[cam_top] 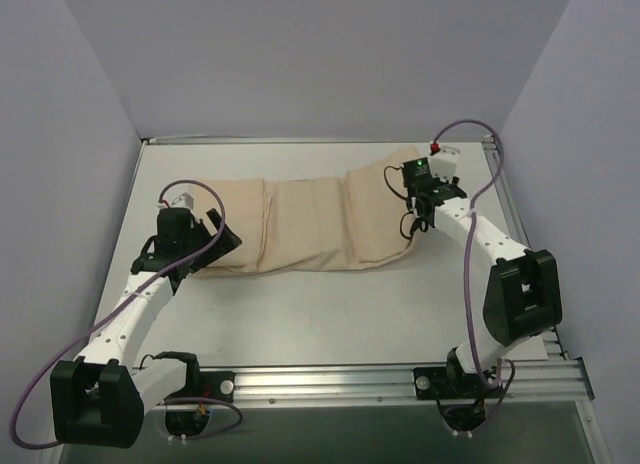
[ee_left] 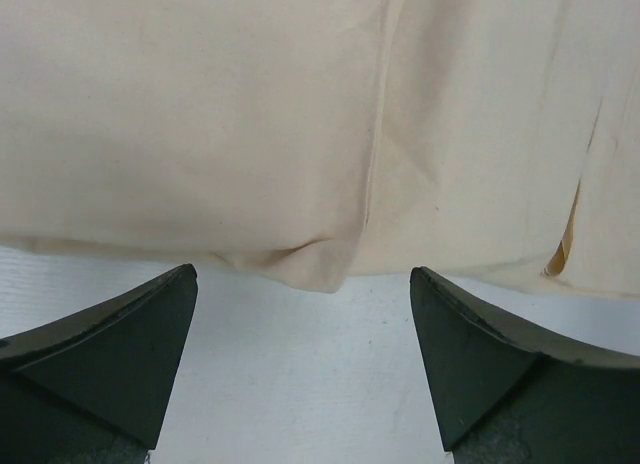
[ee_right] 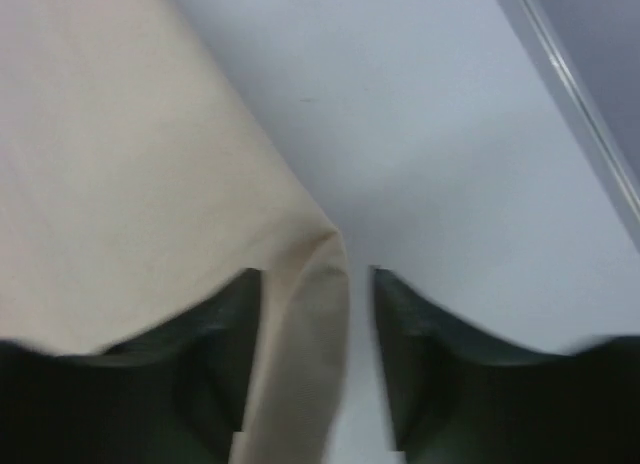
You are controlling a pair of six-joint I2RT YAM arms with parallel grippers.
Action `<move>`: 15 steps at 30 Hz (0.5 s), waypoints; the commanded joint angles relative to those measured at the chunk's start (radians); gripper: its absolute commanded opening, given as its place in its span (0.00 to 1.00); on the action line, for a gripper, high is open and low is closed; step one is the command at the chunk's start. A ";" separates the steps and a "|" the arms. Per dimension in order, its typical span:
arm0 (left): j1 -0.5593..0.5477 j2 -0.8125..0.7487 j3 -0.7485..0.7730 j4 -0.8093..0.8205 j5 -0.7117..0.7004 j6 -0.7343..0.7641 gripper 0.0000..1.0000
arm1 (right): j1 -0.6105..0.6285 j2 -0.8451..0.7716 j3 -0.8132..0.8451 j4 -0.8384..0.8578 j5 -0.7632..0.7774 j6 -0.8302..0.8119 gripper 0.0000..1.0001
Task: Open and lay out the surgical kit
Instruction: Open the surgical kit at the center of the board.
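The surgical kit shows only as a beige cloth wrap [cam_top: 300, 224], folded into a long band across the white table; no tray or instruments are visible. My left gripper [cam_top: 222, 236] sits at the wrap's near left end. In the left wrist view it [ee_left: 303, 274] is open wide over bare table, with the wrap's edge [ee_left: 200, 114] just ahead of the fingertips. My right gripper [cam_top: 412, 184] is at the wrap's far right end. In the right wrist view it [ee_right: 316, 274] is open, a raised fold of the wrap [ee_right: 120, 164] lying against the left finger with a gap to the right finger.
A white table [cam_top: 330, 314] sits between grey walls, with a metal rail [cam_top: 400, 384] along the near edge. The table's right edge rail [ee_right: 570, 94] runs close beside my right gripper. Purple cables loop from both wrists.
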 commanded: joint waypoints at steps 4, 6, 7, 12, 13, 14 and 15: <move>-0.084 0.110 0.115 0.011 -0.029 0.027 0.94 | -0.088 -0.077 -0.053 0.037 -0.097 -0.030 0.84; -0.093 0.139 0.145 0.006 -0.041 0.031 0.94 | -0.079 -0.096 -0.072 0.083 -0.220 -0.046 0.85; -0.098 0.148 0.154 0.003 -0.046 0.032 0.94 | -0.072 -0.099 -0.079 0.095 -0.258 -0.071 0.85; -0.128 0.173 0.179 -0.008 -0.055 0.034 0.94 | 0.030 -0.084 -0.116 0.158 -0.427 -0.109 0.71; -0.133 0.168 0.175 -0.005 -0.057 0.026 0.94 | 0.039 -0.067 -0.122 0.158 -0.462 -0.099 0.60; -0.138 0.167 0.172 -0.002 -0.057 0.024 0.94 | 0.050 -0.042 -0.129 0.166 -0.488 -0.092 0.56; -0.148 0.162 0.163 0.006 -0.057 0.020 0.94 | 0.065 -0.033 -0.137 0.173 -0.493 -0.086 0.55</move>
